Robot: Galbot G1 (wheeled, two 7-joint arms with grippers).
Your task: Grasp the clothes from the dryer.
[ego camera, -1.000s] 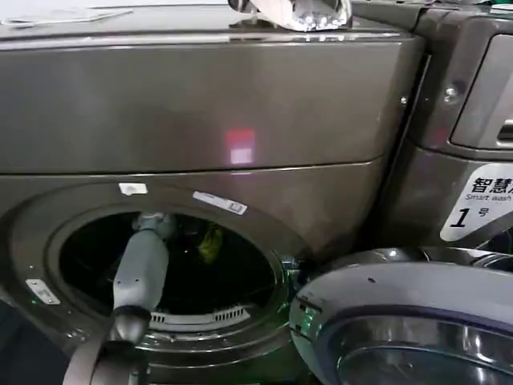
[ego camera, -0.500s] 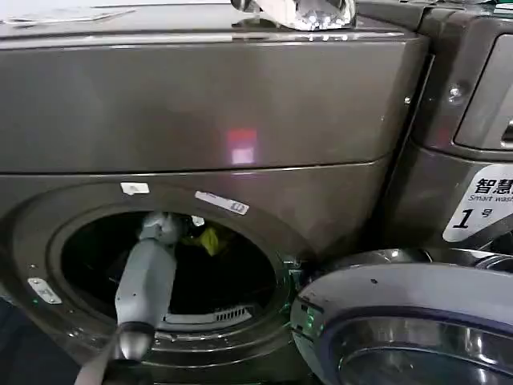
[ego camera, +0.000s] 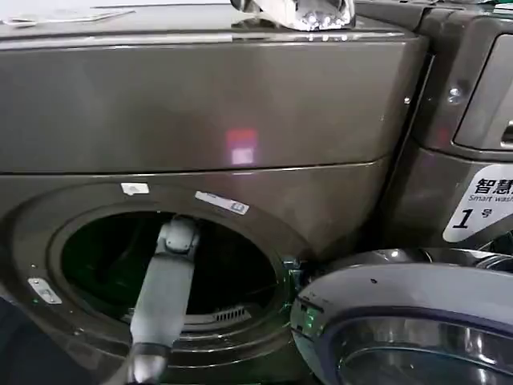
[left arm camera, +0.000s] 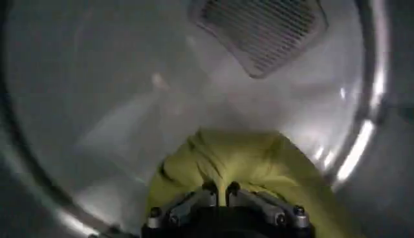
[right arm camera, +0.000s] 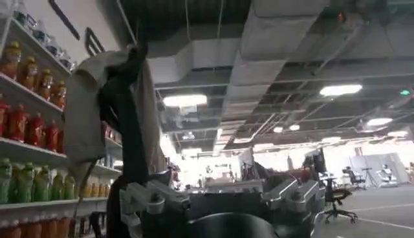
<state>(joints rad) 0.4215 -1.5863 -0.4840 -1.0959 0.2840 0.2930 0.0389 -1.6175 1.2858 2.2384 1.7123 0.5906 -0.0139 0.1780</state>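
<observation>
The dryer (ego camera: 200,104) is the big bronze-grey machine in front of me, and its round mouth (ego camera: 96,265) gapes dark. My left arm (ego camera: 164,297) reaches through that mouth into the drum. Seen from the left wrist, my left gripper (left arm camera: 220,189) is shut, and a fold of the yellow-green clothes (left arm camera: 246,162) is pinched between its fingertips. The bundle lies on the pale drum wall, below a perforated vent (left arm camera: 262,29). My right gripper (right arm camera: 220,194) is open and held up, facing the room away from the dryer.
The dryer's grey-rimmed glass door (ego camera: 401,321) stands swung open at the lower right, close beside the mouth. A white sticker with a "1" (ego camera: 481,204) shows at the right. A crumpled pale object (ego camera: 296,12) lies on top of the machine. Shelves of bottles (right arm camera: 32,129) line the room.
My left arm has swung to the right inside the mouth. The yellow-green cloth seen beside the wrist earlier is now hidden behind it in the head view.
</observation>
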